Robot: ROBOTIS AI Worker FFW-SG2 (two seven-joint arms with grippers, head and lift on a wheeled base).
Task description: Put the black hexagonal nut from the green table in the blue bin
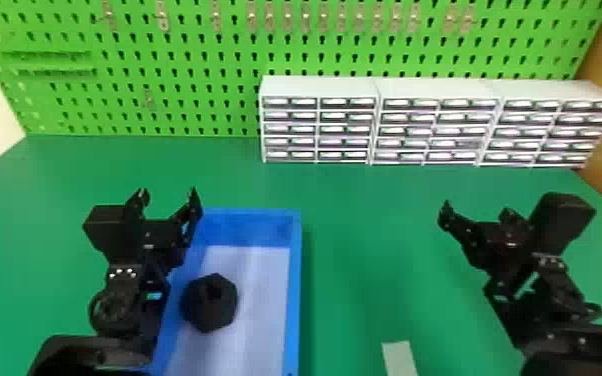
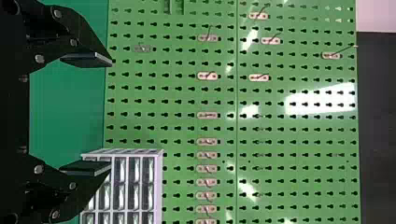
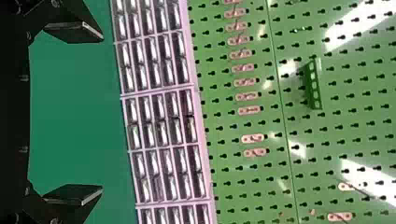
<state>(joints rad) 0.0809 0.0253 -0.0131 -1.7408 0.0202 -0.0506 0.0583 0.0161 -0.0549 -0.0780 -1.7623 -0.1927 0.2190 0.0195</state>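
Observation:
In the head view my left gripper [image 1: 170, 200] stands open over the left edge of the blue bin [image 1: 293, 300], with nothing between its fingers. The black hexagonal nut [image 1: 210, 304] lies inside the bin on its pale floor, close to the left wall and to the right of my left arm. My right gripper [image 1: 477, 212] is open and empty above the green table [image 1: 365, 260], well to the right of the bin. Both wrist views show spread fingers, at the left gripper [image 2: 109, 114] and the right gripper [image 3: 102, 114].
White drawer cabinets [image 1: 375, 120] line the back right of the table, before a green pegboard [image 1: 175, 70] with metal hooks. A pale strip [image 1: 400, 357] lies near the front edge, right of the bin.

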